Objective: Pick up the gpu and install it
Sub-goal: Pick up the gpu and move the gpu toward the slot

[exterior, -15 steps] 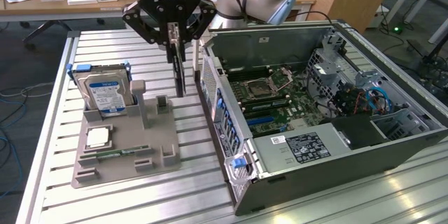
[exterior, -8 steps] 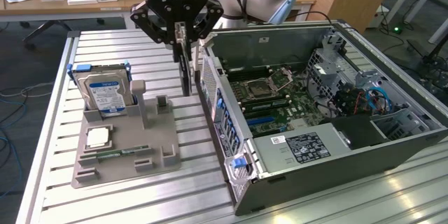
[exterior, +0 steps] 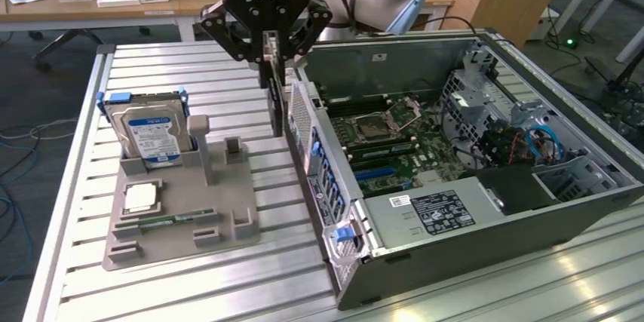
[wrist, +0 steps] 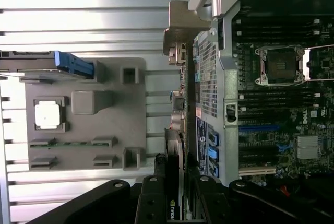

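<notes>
My gripper (exterior: 268,52) is shut on the gpu (exterior: 274,96), a thin dark card hanging on edge, lifted off the grey holder tray (exterior: 181,213). It hangs in the gap between the tray and the outer wall of the open computer case (exterior: 332,186). In the wrist view the gpu (wrist: 178,145) runs edge-on away from my gripper (wrist: 176,185), its silver bracket (wrist: 180,36) at the far end, close beside the case's perforated rear panel (wrist: 209,72). The motherboard (exterior: 403,148) lies exposed inside the case.
The tray holds an upright hard drive (exterior: 151,135) with a blue-white label, a square processor (exterior: 141,197) and a narrow green memory stick (exterior: 166,220). Everything stands on a slatted metal table (exterior: 201,292). Desks with clutter stand behind it.
</notes>
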